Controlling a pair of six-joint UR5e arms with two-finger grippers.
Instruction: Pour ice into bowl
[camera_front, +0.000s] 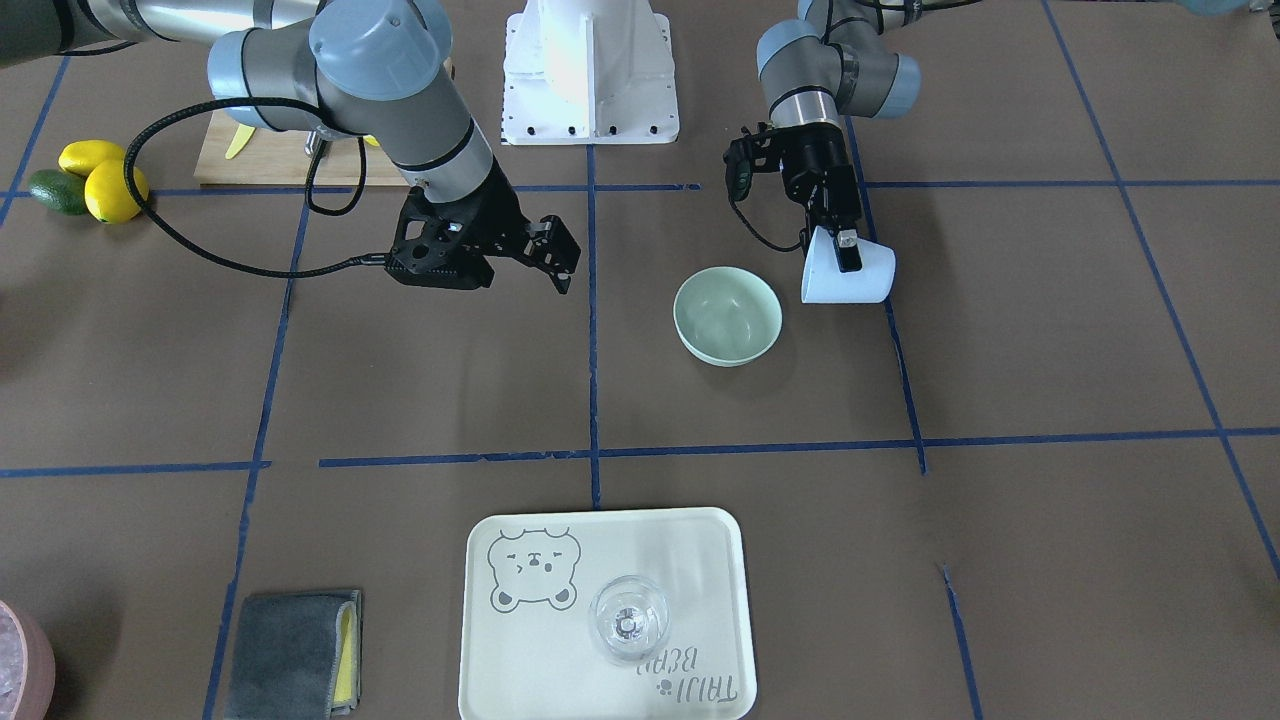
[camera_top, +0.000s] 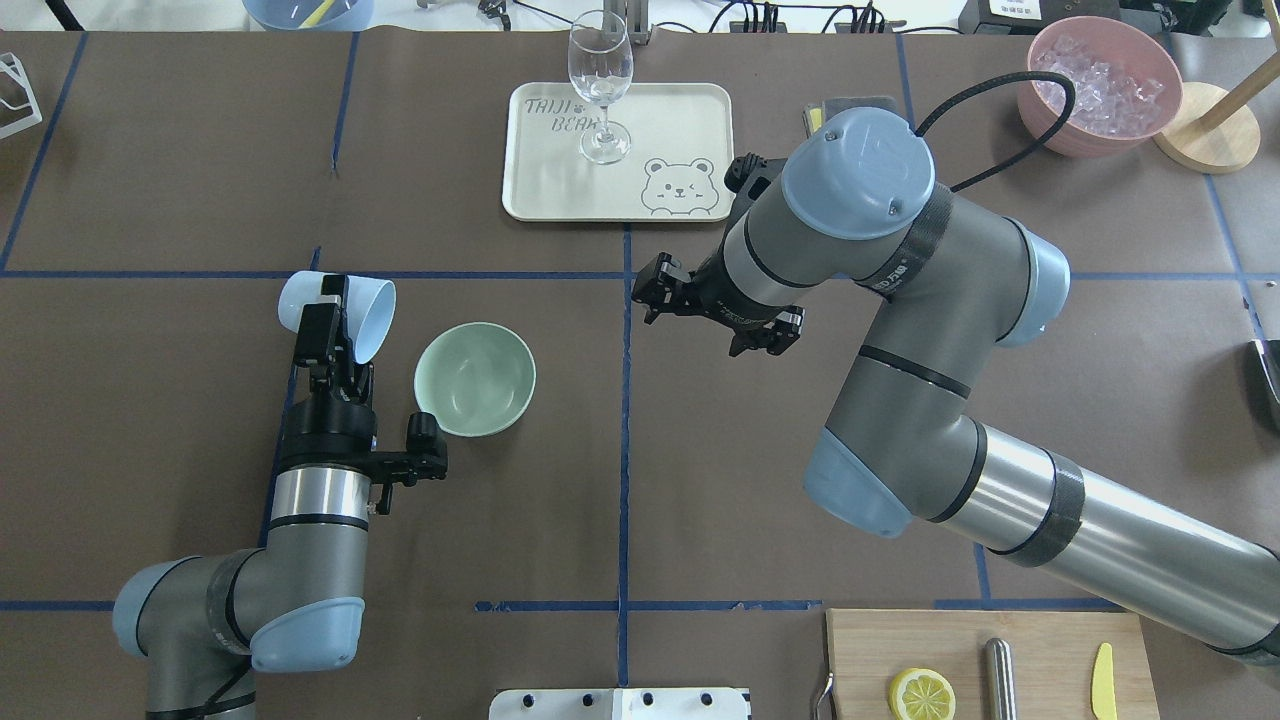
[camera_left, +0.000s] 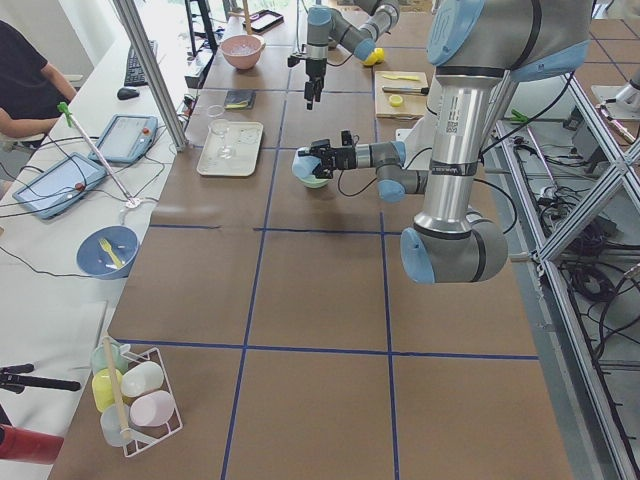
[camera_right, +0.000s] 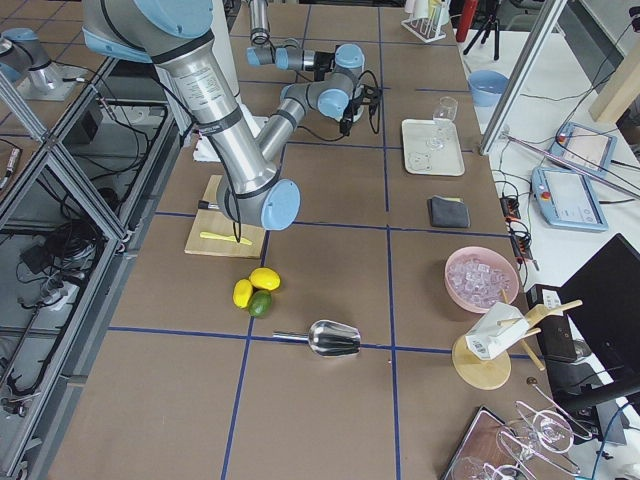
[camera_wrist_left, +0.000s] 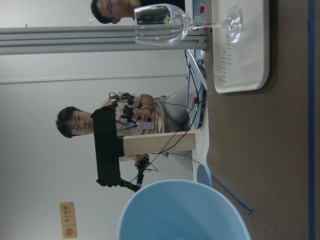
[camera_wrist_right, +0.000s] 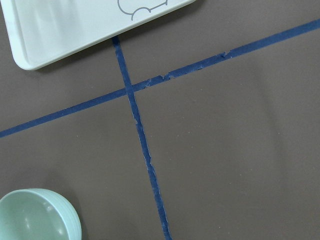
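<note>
Jaws on the left gripper (camera_top: 326, 318) are clamped on the wall of the light blue cup (camera_top: 372, 312), which lies on its side in the air, long axis level and mouth aimed at the mint-green bowl (camera_top: 476, 379). That mouth hangs just beside the bowl's rim on the left arm's side — not over it, as far as I can judge. I can't pick out the ice in either cup or bowl. Jaws on the right gripper (camera_front: 560, 258) stand apart, holding nothing, on the bowl's other side — farther off. I'd bring the lip over the bowl before tipping further.
</note>
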